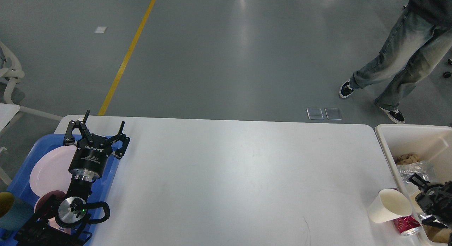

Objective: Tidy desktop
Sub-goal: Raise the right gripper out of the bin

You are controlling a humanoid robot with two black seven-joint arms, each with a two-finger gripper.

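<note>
My right gripper (420,200) sits at the frame's four o'clock, over the beige bin (385,140); it shows dark and partly cut off, so I cannot tell how far its fingers are parted or whether it holds anything. Just beside it, toward nine o'clock, a paper cup (388,205) stands upright on the desktop (226,175), mouth up, with a red can (406,226) just below it. Only the can rests against the bin's wall. My left gripper (102,127) hangs at eight o'clock above the blue tray (24,168), fingers spread wide, empty. I judge the right arm far nearer to the cup, which stands directly to its left.
</note>
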